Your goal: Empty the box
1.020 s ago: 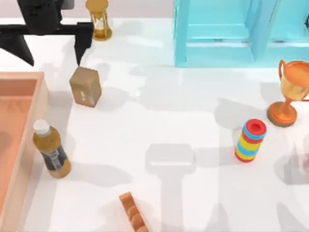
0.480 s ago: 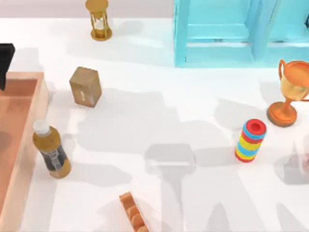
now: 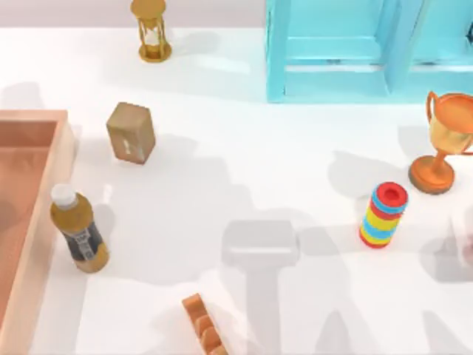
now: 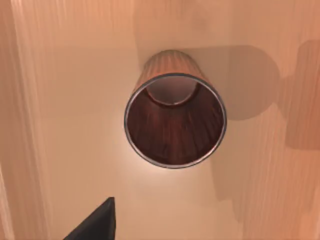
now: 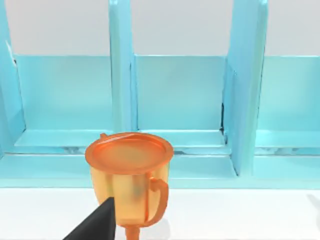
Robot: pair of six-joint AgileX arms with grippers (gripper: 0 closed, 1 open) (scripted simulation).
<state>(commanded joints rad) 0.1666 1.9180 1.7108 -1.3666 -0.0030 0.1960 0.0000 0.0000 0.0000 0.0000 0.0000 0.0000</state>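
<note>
Left gripper fingertip (image 4: 95, 222) shows as a dark wedge above the floor of the box (image 3: 29, 214); whether the fingers are apart or together cannot be told. Directly below stands a wooden cup (image 4: 174, 120) (upright, mouth open toward the camera) inside the box, which sits at the table's left edge. A bottle (image 3: 77, 229) stands just outside its right rim. Right gripper fingertip (image 5: 97, 222) faces an orange trophy (image 5: 129, 177) before a turquoise crate (image 5: 175, 95); its finger state cannot be told either.
</note>
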